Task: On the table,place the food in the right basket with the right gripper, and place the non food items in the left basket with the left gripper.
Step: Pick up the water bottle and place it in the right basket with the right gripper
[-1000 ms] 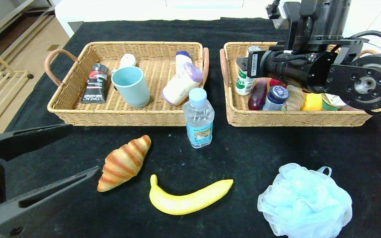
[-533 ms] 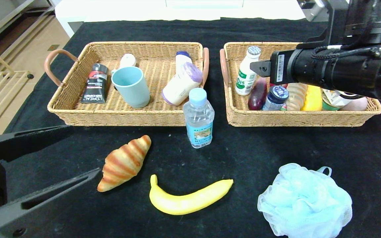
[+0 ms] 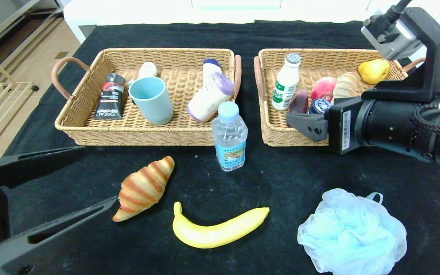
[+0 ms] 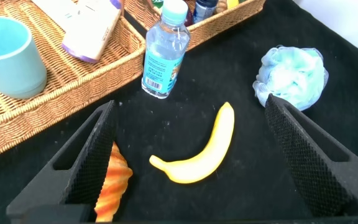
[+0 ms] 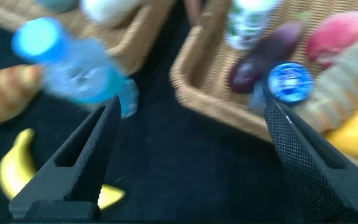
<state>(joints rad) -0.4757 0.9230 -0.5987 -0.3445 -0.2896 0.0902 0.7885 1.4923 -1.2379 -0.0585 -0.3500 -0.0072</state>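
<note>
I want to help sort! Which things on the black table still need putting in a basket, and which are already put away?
Still to sort:
croissant, banana, water bottle, bath pouf

Already put away:
left basket: mug, black tube, lotion bottle
right basket: milk bottle, pear, peach

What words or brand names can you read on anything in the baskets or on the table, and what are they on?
"L'OREAL": on the black tube lying in the left basket; the line next to it is too small to read.
Water bottle label: too small to read.
White drink bottle in the right basket: green label unreadable.
Barcode sticker on the right gripper: unreadable.
</note>
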